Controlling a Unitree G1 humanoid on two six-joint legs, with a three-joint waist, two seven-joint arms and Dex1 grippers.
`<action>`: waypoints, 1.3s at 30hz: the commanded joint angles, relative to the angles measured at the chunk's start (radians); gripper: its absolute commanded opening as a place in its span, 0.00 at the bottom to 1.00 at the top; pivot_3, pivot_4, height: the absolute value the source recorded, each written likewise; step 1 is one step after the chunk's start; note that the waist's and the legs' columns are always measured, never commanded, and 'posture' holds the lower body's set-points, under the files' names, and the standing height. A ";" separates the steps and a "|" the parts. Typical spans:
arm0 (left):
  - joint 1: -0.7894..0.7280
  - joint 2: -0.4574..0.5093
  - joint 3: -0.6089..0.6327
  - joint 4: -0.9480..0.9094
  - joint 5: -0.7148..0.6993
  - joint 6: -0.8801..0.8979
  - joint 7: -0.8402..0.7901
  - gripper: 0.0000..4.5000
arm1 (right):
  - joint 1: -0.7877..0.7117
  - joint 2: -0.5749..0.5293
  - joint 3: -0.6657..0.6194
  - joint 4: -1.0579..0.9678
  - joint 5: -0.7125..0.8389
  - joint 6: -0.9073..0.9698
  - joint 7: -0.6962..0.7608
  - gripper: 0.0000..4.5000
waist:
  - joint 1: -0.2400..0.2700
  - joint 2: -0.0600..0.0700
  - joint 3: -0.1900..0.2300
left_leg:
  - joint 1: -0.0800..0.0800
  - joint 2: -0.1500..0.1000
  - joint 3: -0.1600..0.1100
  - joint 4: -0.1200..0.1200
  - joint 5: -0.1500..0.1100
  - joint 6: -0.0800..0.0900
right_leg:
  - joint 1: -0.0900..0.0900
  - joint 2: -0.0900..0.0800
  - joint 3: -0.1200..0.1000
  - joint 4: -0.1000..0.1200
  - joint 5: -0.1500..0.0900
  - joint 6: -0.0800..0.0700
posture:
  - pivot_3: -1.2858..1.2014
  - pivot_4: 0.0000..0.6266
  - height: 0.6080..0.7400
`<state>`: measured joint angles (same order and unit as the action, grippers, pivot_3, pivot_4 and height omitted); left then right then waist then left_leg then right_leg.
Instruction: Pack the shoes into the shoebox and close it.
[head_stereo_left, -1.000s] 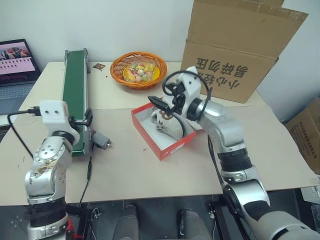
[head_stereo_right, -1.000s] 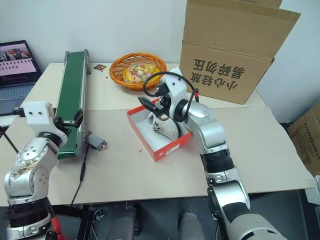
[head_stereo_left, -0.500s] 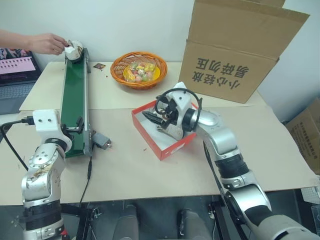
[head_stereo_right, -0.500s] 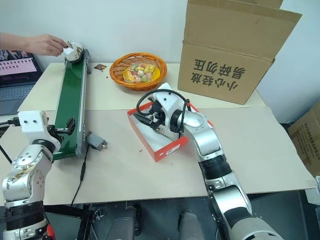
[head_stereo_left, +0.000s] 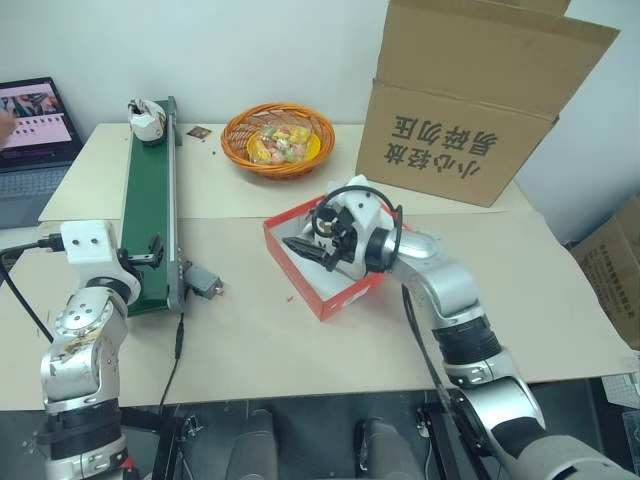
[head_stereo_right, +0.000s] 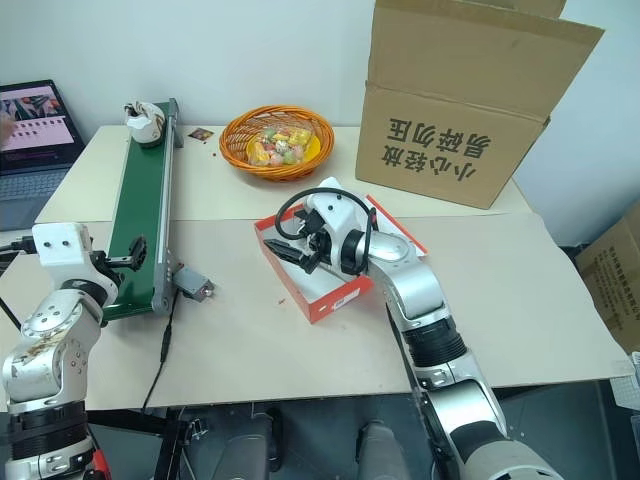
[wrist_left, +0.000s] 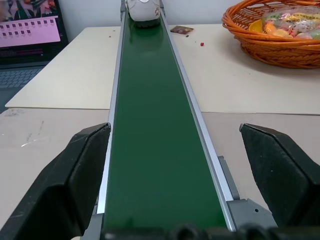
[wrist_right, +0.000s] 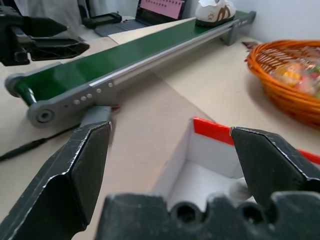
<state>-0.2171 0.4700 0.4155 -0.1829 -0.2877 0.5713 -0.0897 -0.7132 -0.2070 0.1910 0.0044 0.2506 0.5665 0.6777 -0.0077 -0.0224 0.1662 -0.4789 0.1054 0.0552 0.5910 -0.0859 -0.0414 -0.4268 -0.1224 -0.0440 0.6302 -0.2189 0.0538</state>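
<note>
shoe (head_stereo_left: 340, 262) in shoebox (head_stereo_left: 335, 293), mostly hidden

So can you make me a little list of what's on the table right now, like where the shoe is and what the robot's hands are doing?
shoe: one cream sneaker sits at the far end of the green conveyor belt
shoebox: red box, open, white inside
right gripper: open, over the shoebox, holding nothing
left gripper: open, at the belt's near end, holding nothing
fruit basket: orange basket behind the shoebox
big carton: brown box with black letters at the far right
laptop: at the far left
</note>
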 joint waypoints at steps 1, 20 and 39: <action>-0.015 0.012 0.006 -0.013 0.017 -0.015 0.003 0.99 | -0.003 -0.003 -0.020 -0.063 0.028 0.019 0.001 1.00 | 0.000 0.000 0.000 | 0.000 0.000 0.000 0.000 0.000 0.000 | 0.000 0.000 0.000 0.000 0.000 0.000 | 0.52 0.24 0.85; -0.072 -0.067 0.037 0.035 -0.045 0.065 0.034 0.99 | 0.011 0.015 -0.017 -0.091 0.033 0.035 -0.015 1.00 | 0.014 0.000 0.000 | 0.000 0.000 0.000 0.000 0.000 0.000 | 0.000 0.000 0.000 0.000 0.000 0.000 | 0.52 0.24 0.85; -0.097 -0.053 0.016 0.087 -0.020 0.072 0.035 0.99 | -0.007 0.031 -0.050 -0.136 0.056 0.059 -0.042 1.00 | 0.019 0.000 0.000 | 0.000 0.000 0.000 0.000 0.000 0.000 | 0.000 0.000 0.000 0.000 0.000 0.000 | 0.52 0.24 0.85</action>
<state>-0.2999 0.3975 0.4286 -0.0827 -0.3148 0.6420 -0.0541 -0.6953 -0.1819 0.1721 -0.0765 0.2760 0.6205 0.6407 0.0112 -0.0225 0.1661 -0.4790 0.1054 0.0554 0.5913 -0.0859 -0.0414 -0.4268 -0.1223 -0.0442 0.6301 -0.2187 0.0542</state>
